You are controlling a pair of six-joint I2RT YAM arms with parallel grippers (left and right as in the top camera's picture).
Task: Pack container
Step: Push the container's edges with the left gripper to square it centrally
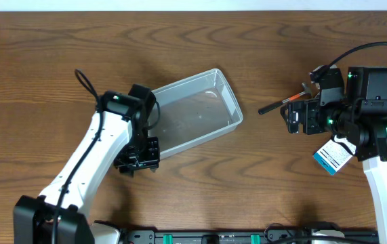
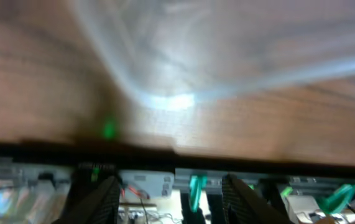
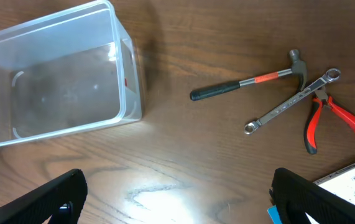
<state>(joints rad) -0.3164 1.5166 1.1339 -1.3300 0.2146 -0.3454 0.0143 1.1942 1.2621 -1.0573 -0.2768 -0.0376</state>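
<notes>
So the clear plastic container [image 1: 196,116] sits about mid-table [image 1: 44,54], turned at an angle, with nothing inside it that I can see. The left gripper [image 2: 174,202] is right at its near-left corner, fingers [image 2: 102,200] apart with nothing between them, though that wrist view is pretty blurry. The right gripper [image 3: 178,190] hangs over the right side of the table, fingers [image 3: 46,200] spread wide and empty. The tools lie on the wood to the right of the container, well apart from it: a hammer [image 3: 252,81] with a black grip, a wrench [image 3: 289,104] just beside it, and red-handled pliers [image 3: 331,118] touching the wrench's far end. A barcoded box [image 3: 351,180] pokes in at the near right.
</notes>
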